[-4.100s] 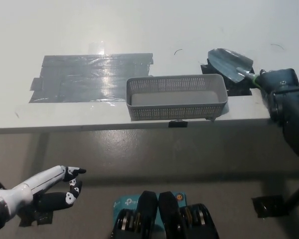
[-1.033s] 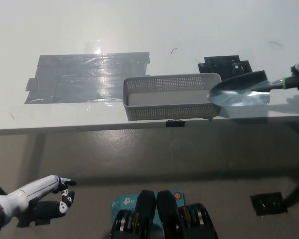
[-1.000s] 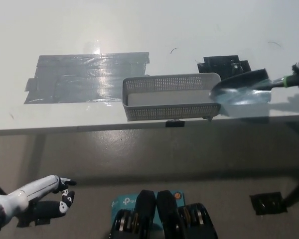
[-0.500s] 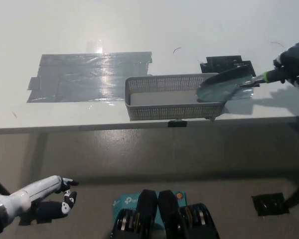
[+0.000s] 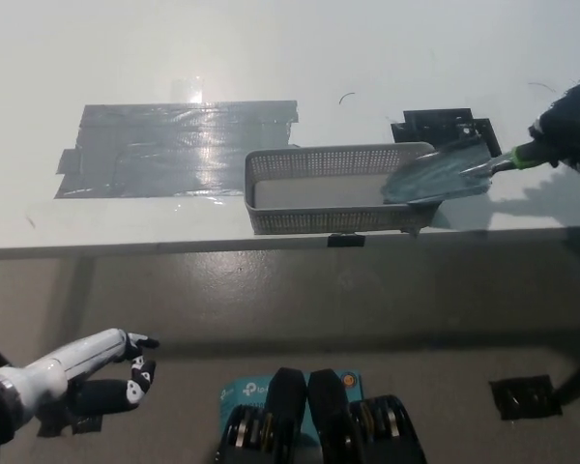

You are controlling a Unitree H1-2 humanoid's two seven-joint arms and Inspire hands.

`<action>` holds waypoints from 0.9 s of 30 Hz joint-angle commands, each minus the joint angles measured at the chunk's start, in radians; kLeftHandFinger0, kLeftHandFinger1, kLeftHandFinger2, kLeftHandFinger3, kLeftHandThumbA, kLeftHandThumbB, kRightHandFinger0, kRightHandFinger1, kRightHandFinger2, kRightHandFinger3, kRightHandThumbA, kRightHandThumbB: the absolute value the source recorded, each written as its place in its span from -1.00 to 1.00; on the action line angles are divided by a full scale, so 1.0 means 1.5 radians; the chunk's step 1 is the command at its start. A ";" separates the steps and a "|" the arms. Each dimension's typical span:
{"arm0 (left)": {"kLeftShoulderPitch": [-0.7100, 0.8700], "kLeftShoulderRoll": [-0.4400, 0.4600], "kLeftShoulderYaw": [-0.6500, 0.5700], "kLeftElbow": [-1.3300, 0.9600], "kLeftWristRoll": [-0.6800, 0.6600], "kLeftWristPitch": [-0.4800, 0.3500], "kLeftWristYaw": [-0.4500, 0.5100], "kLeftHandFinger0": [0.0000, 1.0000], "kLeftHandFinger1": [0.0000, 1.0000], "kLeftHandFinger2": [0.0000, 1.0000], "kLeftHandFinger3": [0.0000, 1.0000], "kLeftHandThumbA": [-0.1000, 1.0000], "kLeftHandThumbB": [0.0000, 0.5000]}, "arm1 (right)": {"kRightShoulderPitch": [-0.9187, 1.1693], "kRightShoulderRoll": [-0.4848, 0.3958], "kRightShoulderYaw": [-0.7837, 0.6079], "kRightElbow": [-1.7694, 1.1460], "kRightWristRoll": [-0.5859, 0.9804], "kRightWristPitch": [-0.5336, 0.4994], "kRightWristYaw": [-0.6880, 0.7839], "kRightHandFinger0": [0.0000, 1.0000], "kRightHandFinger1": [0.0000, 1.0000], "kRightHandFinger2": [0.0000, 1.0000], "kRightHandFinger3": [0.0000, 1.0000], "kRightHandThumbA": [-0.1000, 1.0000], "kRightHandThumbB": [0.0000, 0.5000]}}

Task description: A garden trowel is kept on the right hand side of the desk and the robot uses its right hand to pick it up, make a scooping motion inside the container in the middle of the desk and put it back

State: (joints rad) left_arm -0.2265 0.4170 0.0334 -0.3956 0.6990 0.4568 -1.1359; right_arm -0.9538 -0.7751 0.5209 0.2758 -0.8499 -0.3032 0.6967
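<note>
Trowel (image 5: 435,174) over basket (image 5: 319,220) end, gripped by edge-cropped R hand (image 5: 572,126); L hand (image 5: 97,372) spread.

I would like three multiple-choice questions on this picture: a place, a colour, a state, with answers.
1. Where is the blade of the trowel? A) at the right end of the basket B) far left of it C) under it
2. The basket's colour? A) red B) grey C) yellow
3. The right hand is: A) open B) shut on the trowel C) shut on the basket
Answers: 1A, blade overlaps the right rim; 2B, grey mesh walls; 3B, handle runs into the black hand. The left hand rests lower left.
</note>
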 commanded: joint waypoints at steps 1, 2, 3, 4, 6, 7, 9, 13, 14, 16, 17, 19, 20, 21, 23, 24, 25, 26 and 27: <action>-0.021 0.014 -0.009 -0.015 0.007 0.009 -0.059 1.00 1.00 1.00 1.00 1.00 -0.52 | -0.061 -0.027 0.001 -0.018 -0.034 -0.029 0.026 -1.00 -0.94 -0.71 -0.38 -1.00 -0.91; -0.022 0.014 -0.010 -0.015 0.009 0.009 -0.060 1.00 1.00 1.00 1.00 1.00 -0.47 | -0.064 -0.023 0.002 -0.017 -0.038 -0.026 0.031 -1.00 -0.98 -0.74 -0.29 -1.00 -0.95; -0.022 0.015 -0.012 -0.018 0.013 0.009 -0.063 1.00 1.00 1.00 1.00 1.00 -0.46 | -0.072 -0.013 0.007 -0.016 -0.045 -0.020 0.040 -1.00 -0.98 -0.71 -0.08 -1.00 -1.00; -0.022 0.015 -0.012 -0.019 0.013 0.009 -0.063 1.00 1.00 1.00 1.00 1.00 -0.46 | -0.074 -0.011 0.008 -0.015 -0.046 -0.019 0.041 -1.00 -1.00 -0.72 -0.07 -1.00 -1.00; -0.021 0.016 -0.017 -0.019 0.009 0.009 -0.064 1.00 1.00 1.00 1.00 1.00 -0.48 | -0.097 0.013 0.023 -0.024 -0.083 0.024 0.092 -0.89 -0.83 -0.61 0.26 -0.95 -1.00; -0.020 0.014 -0.018 -0.020 0.012 0.009 -0.064 1.00 1.00 1.00 1.00 1.00 -0.46 | -0.106 0.022 0.028 -0.025 -0.096 0.035 0.107 -1.00 -0.96 -0.72 0.22 -0.88 -1.00; -0.019 0.007 -0.016 -0.021 0.012 0.009 -0.068 1.00 1.00 1.00 1.00 1.00 -0.47 | -0.127 0.040 0.038 -0.006 -0.111 0.038 0.109 -1.00 -1.00 -0.77 0.11 -0.88 -1.00; -0.020 -0.001 -0.016 -0.020 0.016 0.009 -0.073 1.00 1.00 1.00 1.00 0.98 -0.39 | -0.158 0.070 0.052 -0.011 -0.137 0.054 0.152 -1.00 -0.82 -0.56 0.28 -0.71 -1.00; -0.021 -0.001 -0.018 -0.020 0.018 0.009 -0.074 1.00 1.00 1.00 1.00 0.99 -0.39 | -0.162 0.076 0.052 -0.020 -0.139 0.059 0.171 -1.00 -0.76 -0.49 0.32 -0.73 -1.00; -0.025 -0.004 -0.021 -0.019 0.022 0.009 -0.078 1.00 1.00 1.00 1.00 1.00 -0.37 | -0.170 0.093 0.051 -0.032 -0.139 0.062 0.180 -0.87 -0.57 -0.35 0.43 -0.70 -1.00; -0.027 -0.004 -0.024 -0.019 0.021 0.009 -0.077 1.00 1.00 1.00 1.00 1.00 -0.35 | -0.169 0.098 0.050 -0.039 -0.141 0.062 0.182 -0.98 -0.66 -0.43 0.39 -0.65 -1.00; -0.034 -0.005 -0.031 -0.016 0.020 0.009 -0.077 1.00 1.00 1.00 1.00 0.99 -0.40 | -0.169 0.121 0.055 -0.053 -0.152 0.069 0.193 -1.00 -0.80 -0.48 0.36 -0.53 -1.00; -0.034 -0.007 -0.030 -0.018 0.024 0.009 -0.079 1.00 1.00 1.00 1.00 0.99 -0.40 | -0.167 0.128 0.054 -0.053 -0.153 0.070 0.192 -1.00 -0.82 -0.47 0.38 -0.46 -1.00; -0.034 -0.009 -0.031 -0.019 0.027 0.009 -0.081 1.00 1.00 1.00 1.00 0.98 -0.40 | -0.163 0.128 0.052 -0.057 -0.153 0.071 0.195 -1.00 -0.82 -0.46 0.38 -0.43 -1.00; -0.037 -0.010 -0.031 -0.018 0.032 0.009 -0.088 1.00 1.00 1.00 1.00 0.98 -0.40 | -0.157 0.144 0.056 -0.054 -0.166 0.083 0.201 -1.00 -0.73 -0.36 0.48 -0.35 -1.00; -0.037 -0.010 -0.029 -0.018 0.032 0.009 -0.087 1.00 1.00 1.00 1.00 0.97 -0.40 | -0.150 0.155 0.056 -0.042 -0.164 0.091 0.198 -1.00 -0.75 -0.40 0.36 -0.62 -1.00; -0.037 -0.011 -0.029 -0.018 0.033 0.009 -0.087 1.00 1.00 1.00 1.00 0.97 -0.37 | -0.144 0.161 0.055 -0.035 -0.163 0.096 0.195 -1.00 -0.78 -0.42 0.33 -0.68 -1.00; -0.041 -0.008 -0.032 -0.014 0.032 0.009 -0.087 1.00 1.00 1.00 1.00 0.98 -0.37 | -0.131 0.162 0.051 -0.036 -0.163 0.104 0.192 -1.00 -0.75 -0.37 0.34 -0.75 -1.00; -0.043 -0.008 -0.033 -0.012 0.029 0.009 -0.087 1.00 1.00 1.00 1.00 0.97 -0.40 | -0.117 0.164 0.046 -0.034 -0.161 0.113 0.185 -1.00 -0.72 -0.35 0.37 -0.80 -1.00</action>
State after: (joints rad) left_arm -0.2544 0.3959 -0.0121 -0.4030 0.7274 0.4567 -1.1394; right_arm -1.1243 -0.5284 0.6136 0.2290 -1.0606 -0.2063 0.9598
